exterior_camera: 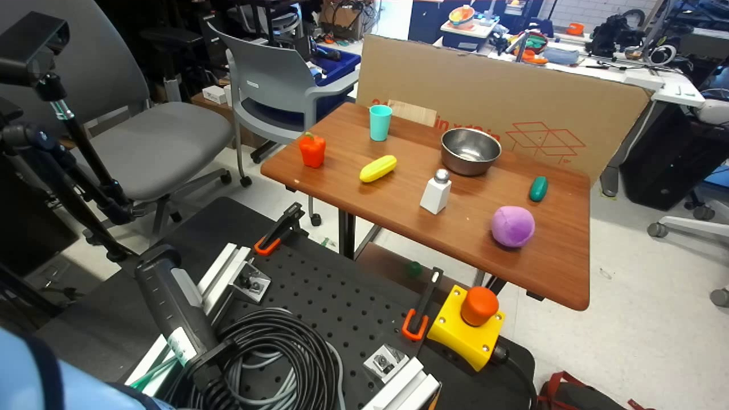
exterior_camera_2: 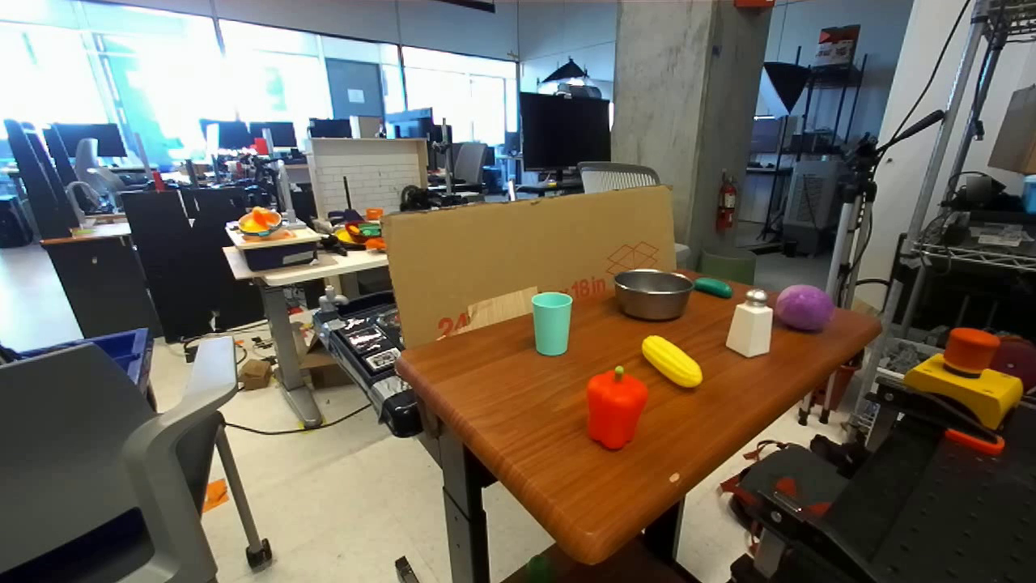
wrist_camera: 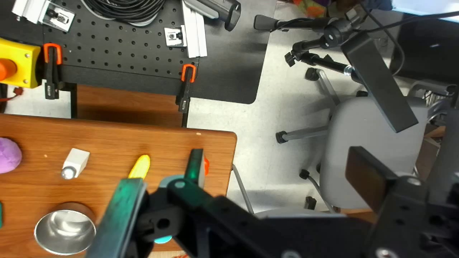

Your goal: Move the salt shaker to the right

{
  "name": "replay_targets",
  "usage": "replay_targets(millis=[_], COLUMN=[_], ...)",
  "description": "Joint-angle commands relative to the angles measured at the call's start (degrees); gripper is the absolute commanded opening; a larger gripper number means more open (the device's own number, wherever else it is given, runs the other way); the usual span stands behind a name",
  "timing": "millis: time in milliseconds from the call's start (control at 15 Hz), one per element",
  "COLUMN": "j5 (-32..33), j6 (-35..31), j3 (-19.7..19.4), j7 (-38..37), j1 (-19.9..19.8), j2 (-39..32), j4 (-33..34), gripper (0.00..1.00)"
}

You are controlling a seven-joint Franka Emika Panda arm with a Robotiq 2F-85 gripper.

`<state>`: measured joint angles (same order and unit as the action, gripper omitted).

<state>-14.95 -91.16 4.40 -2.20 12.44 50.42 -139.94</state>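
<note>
The round silver metal bowl (exterior_camera: 468, 167) shows its bare inside; what the tapered teal cup (exterior_camera: 380, 123) holds cannot be told. Near the bowl, the white tapered salt shaker (exterior_camera: 435, 197) stands on the brown wood-grained worktop (exterior_camera: 393, 199), cap (exterior_camera: 442, 176) up, long axis vertical, well outside the widely parted jaws.

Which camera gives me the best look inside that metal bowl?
The wrist view: it looks down into the metal bowl, so its round opening and shiny bottom show. Both exterior views show the bowl too, but at more of a slant: more outer wall, less inside.
</note>
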Motion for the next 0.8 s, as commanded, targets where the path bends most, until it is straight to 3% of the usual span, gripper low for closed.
replay_targets(millis=[0, 400, 733], j5=[-0.8, 3.13, 8.43], j6=[0.45, -2.03, -5.22], j3=[1.01, 0.18, -3.65], j7=[0.97, 1.56, 3.25], j1=[-1.7, -5.72, -10.78], j2=[0.01, -2.3, -9.75], j4=[0.23, 0.5, 1.78], gripper=[1.0, 1.0, 1.0])
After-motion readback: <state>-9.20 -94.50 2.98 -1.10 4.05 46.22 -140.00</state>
